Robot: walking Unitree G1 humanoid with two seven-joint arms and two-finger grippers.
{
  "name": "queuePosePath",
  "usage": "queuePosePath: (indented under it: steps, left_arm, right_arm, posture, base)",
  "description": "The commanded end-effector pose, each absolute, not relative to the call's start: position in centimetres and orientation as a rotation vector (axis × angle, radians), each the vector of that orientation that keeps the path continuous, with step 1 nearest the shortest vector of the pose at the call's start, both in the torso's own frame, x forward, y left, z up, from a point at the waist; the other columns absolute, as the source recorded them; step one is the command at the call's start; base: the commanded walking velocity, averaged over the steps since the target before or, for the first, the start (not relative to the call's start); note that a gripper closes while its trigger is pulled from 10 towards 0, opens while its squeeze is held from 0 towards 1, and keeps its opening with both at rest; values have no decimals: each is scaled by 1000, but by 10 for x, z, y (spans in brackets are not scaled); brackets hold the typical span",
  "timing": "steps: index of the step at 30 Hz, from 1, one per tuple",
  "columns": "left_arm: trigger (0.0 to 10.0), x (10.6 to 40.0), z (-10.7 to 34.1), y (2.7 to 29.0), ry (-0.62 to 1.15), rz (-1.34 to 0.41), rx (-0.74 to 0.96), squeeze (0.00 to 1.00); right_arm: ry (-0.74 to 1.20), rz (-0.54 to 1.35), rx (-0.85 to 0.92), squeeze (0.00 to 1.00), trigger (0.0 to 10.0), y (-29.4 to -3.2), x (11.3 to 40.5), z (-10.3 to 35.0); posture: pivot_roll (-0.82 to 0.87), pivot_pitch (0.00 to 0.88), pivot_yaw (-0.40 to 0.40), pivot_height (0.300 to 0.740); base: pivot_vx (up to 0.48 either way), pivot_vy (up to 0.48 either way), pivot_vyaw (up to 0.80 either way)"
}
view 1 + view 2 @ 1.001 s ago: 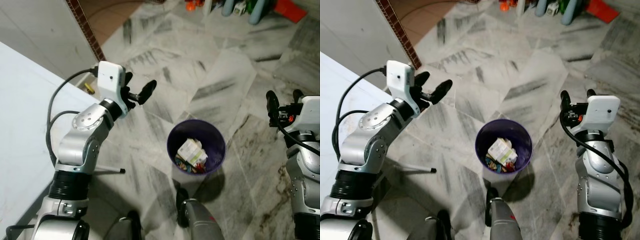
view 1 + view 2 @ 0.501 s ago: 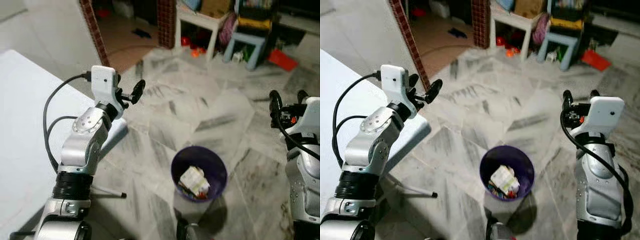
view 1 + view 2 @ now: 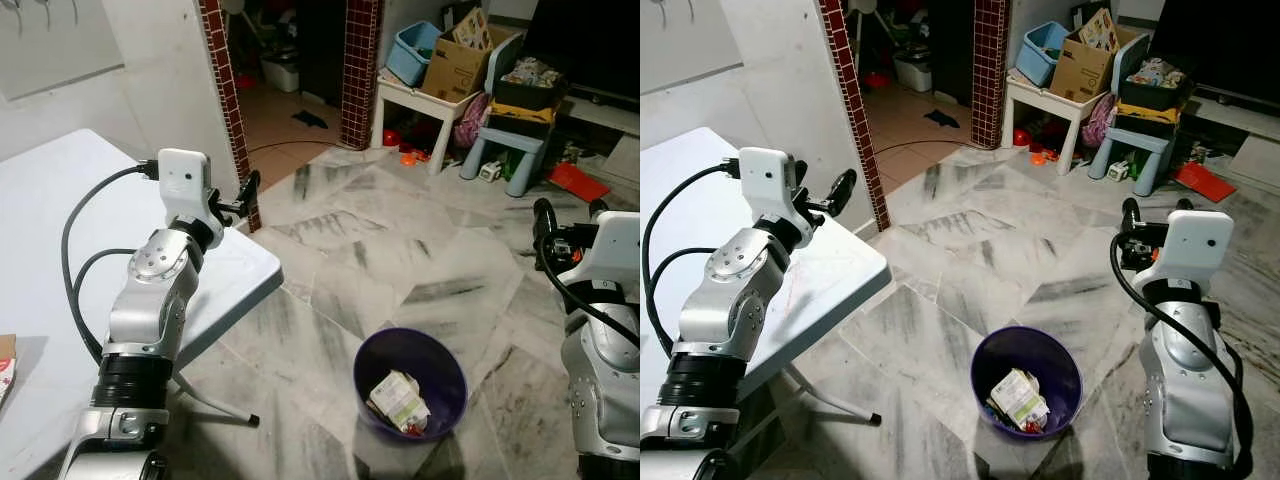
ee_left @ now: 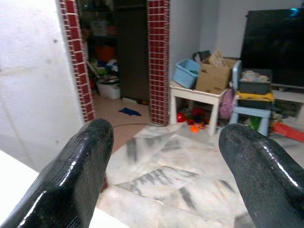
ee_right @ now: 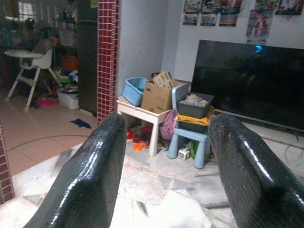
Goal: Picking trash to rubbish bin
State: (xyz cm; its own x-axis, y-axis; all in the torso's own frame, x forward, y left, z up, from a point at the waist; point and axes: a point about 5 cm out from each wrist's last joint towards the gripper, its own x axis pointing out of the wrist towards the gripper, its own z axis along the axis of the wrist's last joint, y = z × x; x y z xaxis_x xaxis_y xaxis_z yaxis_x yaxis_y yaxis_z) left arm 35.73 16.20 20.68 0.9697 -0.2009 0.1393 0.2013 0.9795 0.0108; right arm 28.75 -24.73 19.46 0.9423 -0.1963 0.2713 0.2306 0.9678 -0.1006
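Observation:
A purple rubbish bin [image 3: 437, 362] stands on the marble floor ahead of me. It holds a white carton [image 3: 397, 396] and small colourful scraps. My left gripper [image 3: 245, 194] is raised over the corner of the white table [image 3: 60, 210], well to the left of the bin. Its fingers [image 4: 90, 152] are open with nothing between them. My right gripper [image 3: 569, 212] is held up to the right of the bin, open and empty, and its fingers [image 5: 102, 156] point across the room. A flat brown and red item [image 3: 4, 364] lies at the table's left edge.
Red brick pillars [image 3: 222, 70] frame a doorway behind the table. A white side table [image 3: 425, 100] with a blue tub and a cardboard box, a blue stool [image 3: 512, 140] and a dark TV [image 5: 247, 80] line the far wall. The table's leg [image 3: 215, 408] reaches toward the bin.
The head view has tilted up, so the bin sits lower and the far room shows. My left gripper went from above the floor near the bin to over the table's corner. Both grippers stay open.

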Motion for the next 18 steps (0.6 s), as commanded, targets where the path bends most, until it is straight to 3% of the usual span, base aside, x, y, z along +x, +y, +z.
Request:
queuePosePath:
  steps: [1,18]
  left_arm:
    - [10000,360,207,173,-135,-142,24,0]
    - [10000,365,197,165,-100,-147,28,0]
  right_arm:
    - [-265,-220,-127,0,10000,-247,291,196]
    - [-249,-224,-126,0,10000,-249,291,190]
  posture:
    - [-88,4,17,740]
    - [-80,0,25,740]
  base:
    - [0,0,800]
    - [0,0,800]
